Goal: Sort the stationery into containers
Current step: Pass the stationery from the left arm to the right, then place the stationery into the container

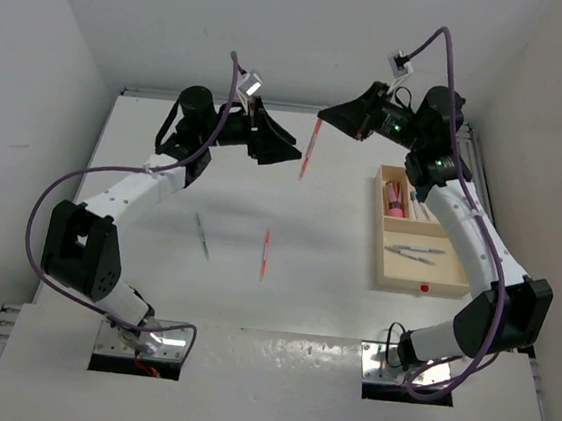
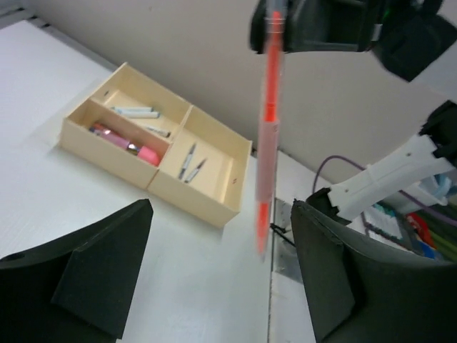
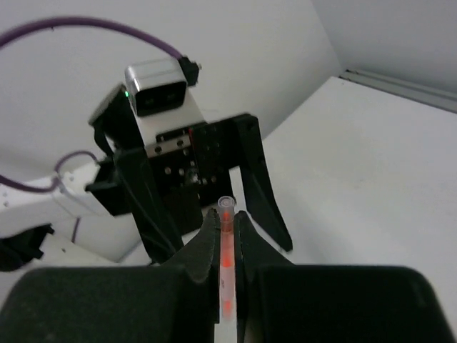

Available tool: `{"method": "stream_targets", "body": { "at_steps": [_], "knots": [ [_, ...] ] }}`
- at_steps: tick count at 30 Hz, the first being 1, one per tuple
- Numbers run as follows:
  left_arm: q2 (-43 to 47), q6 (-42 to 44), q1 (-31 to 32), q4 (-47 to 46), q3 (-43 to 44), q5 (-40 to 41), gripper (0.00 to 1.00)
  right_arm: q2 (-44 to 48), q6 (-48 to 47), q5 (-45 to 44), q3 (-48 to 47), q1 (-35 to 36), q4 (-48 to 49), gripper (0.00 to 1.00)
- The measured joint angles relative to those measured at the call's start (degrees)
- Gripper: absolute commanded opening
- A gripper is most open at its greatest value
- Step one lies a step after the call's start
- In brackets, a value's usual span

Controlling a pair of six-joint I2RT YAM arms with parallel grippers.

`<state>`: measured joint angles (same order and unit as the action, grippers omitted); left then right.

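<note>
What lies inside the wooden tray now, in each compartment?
The wooden tray holds two grey pens in its larger section, a pink block with a reddish pen in one small section, and white pens in the other. From above, the right arm covers part of that last section.

Airborne orange-red pen [image 1: 310, 148] hangs near-vertical. On worktop [image 1: 334, 276]: red pen [image 1: 266, 252], grey pen [image 1: 202, 234], both flat. Wooden tray [image 1: 399, 280] holds pink block [image 2: 148, 154], pens [image 1: 412, 251].

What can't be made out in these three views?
- Top view: wooden tray far right corner, under the right arm.
- Top view: dark pen, too small for cap colour.
- Left wrist: orange-red pen lower tip, motion-blurred.
</note>
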<state>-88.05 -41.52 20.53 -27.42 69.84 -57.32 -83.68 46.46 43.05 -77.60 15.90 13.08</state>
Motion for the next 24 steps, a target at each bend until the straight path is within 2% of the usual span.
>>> {"method": "stream_targets", "body": {
  "at_steps": [2, 3, 4, 7, 9, 12, 16, 21, 24],
  "knots": [
    [-0.04, 3.06, -0.98, 4.46, 0.83, 0.5, 0.88, 0.61, -3.43, 1.31, 0.0, -1.36, -3.17, 0.0],
    [-0.15, 4.31, -1.84, 6.16, 1.16, 0.59, 0.94, 1.05, -5.68, 2.1, 0.0, -2.38, -5.03, 0.0],
    [-0.35, 5.57, -2.82, 7.54, 1.4, 0.57, 0.96, 1.73, -8.35, 2.69, -0.02, -3.69, -7.63, 0.0],
    [-1.77, 10.12, -6.56, 13.57, 2.49, 0.28, 0.98, 3.93, -22.01, 5.7, -1.42, -9.51, -19.39, 0.0],
    [-2.82, 14.82, -8.33, 19.06, 3.13, 0.61, 0.98, 4.9, -35.89, 6.69, -3.85, -13.18, -30.49, 0.0],
    [-3.04, 22.36, -8.87, 27.36, 3.15, 2.03, 0.97, 7.48, -63.87, 4.81, -5.16, -17.2, -48.35, 0.0],
    [-3.02, 32.11, -6.05, 35.12, 3.15, 4.22, 0.96, 10.64, -92.65, 0.2, 0.57, -21.22, -64.65, 0.0],
    [-3.02, 44.74, 0.5, 45.09, 2.99, 11.41, 0.94, 9.25, -113.52, -6.05, 11.78, -25.62, -71.82, 0.0],
    [-2.99, 48.52, 4.09, 48.04, 1.55, 17.09, 0.94, 9.16, -120.54, -9.18, 18.45, -26.69, -71.91, 0.0]
  ]
}}
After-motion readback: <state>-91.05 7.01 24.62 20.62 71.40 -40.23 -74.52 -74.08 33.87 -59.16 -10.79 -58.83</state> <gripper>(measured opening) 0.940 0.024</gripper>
